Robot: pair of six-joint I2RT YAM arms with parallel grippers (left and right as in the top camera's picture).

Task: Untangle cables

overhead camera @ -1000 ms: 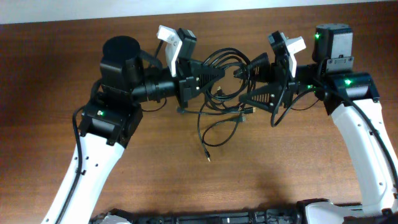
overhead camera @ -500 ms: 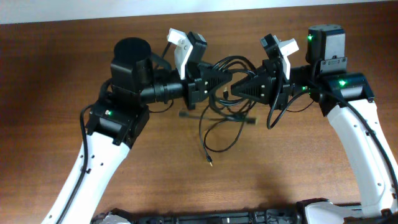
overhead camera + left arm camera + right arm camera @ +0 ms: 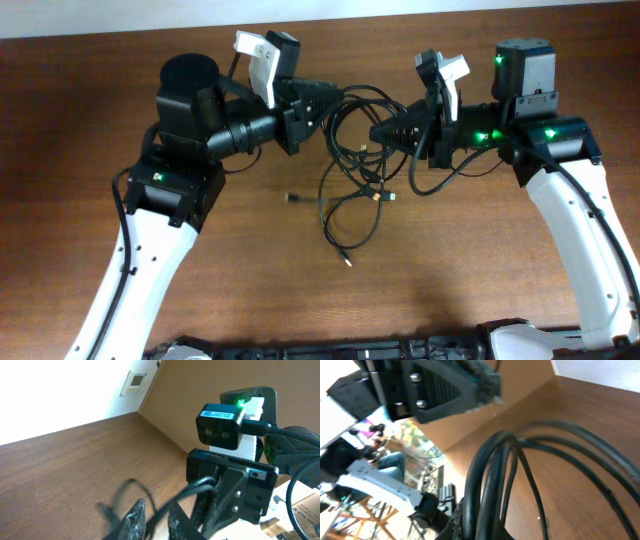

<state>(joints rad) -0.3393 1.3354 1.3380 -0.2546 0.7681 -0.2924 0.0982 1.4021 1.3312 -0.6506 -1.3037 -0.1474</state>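
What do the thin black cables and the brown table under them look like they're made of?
The thin black cables look rubber or plastic sheathed, smooth with a slight sheen, and they bend in loose loops. Their small plug tips glint gold, probably metal, though they are too small to be sure. The brown table looks like wood or wood-look laminate, matte, with grain streaks.

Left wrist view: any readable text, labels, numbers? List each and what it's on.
Nothing here can be read as text.
Label on top of the right arm's wrist camera: white print, too small and blurred to read.
Wall panel: no legible characters.
Cardboard box at the lower right edge: dark print, too blurred to read.
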